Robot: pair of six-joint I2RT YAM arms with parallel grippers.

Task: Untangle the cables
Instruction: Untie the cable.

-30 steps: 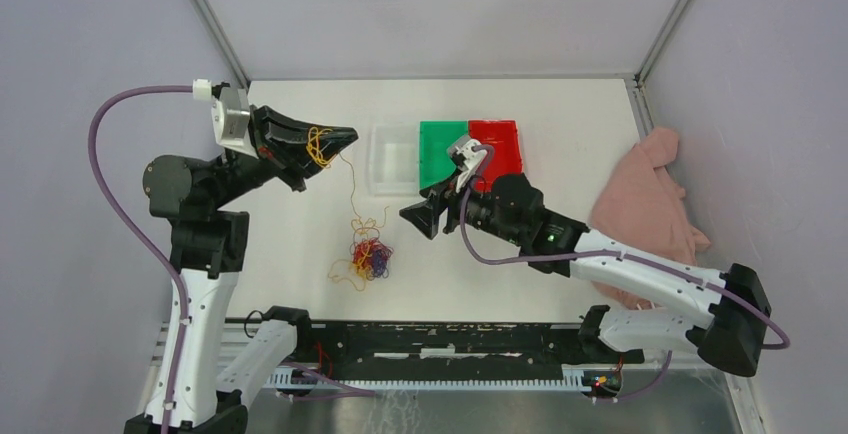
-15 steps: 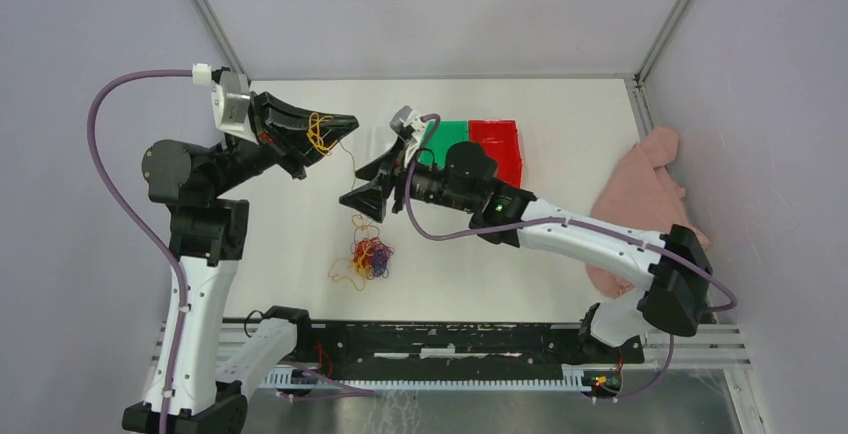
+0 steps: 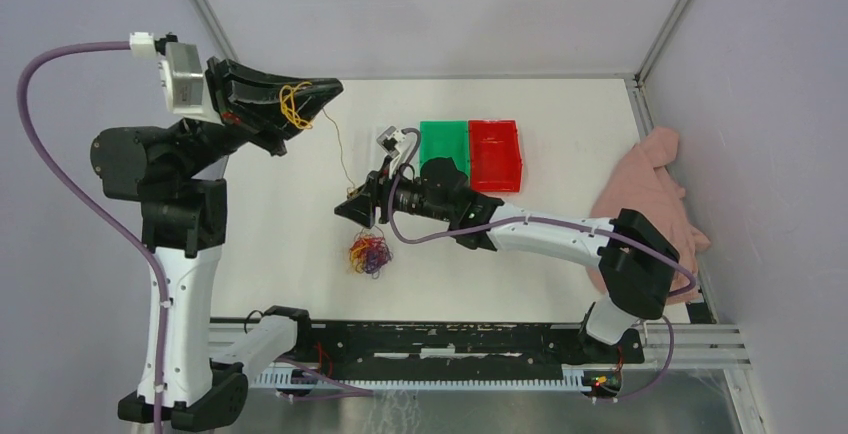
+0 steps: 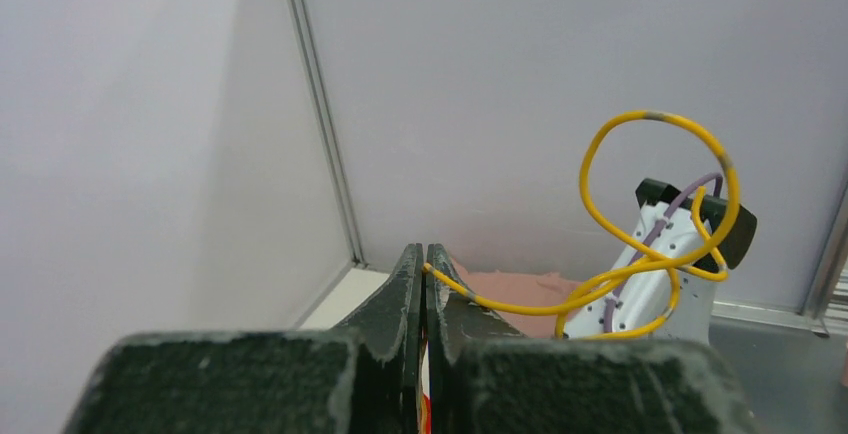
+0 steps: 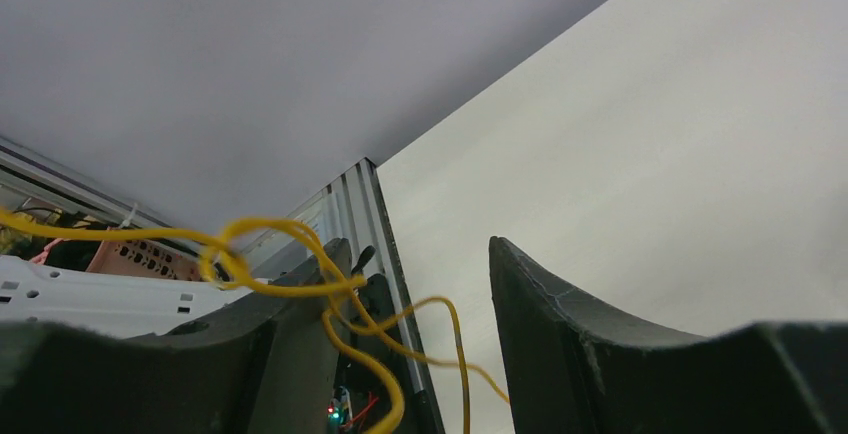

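My left gripper [image 3: 333, 85] is raised at the back left, shut on the yellow cable [image 3: 293, 104], whose loops hang beside its fingers. In the left wrist view the jaws [image 4: 425, 256] pinch the yellow cable [image 4: 655, 219] at their tips. One thin yellow strand [image 3: 340, 154] runs down to the tangle of red, yellow and dark blue cables [image 3: 368, 252] on the table. My right gripper [image 3: 347, 212] hovers well above the table, open. Loops of yellow cable [image 5: 395, 319] cross the gap between its fingers [image 5: 415, 246], touching the left finger [image 5: 300, 304].
A green bin [image 3: 448, 139] and a red bin [image 3: 496, 152] stand side by side behind the right arm. A pink cloth [image 3: 650, 204] lies at the table's right edge. Grey walls close in the table at the back and sides.
My left gripper has lifted up, drawing the yellow cable taut. My right arm has swung left from the bins to the strand above the tangle.
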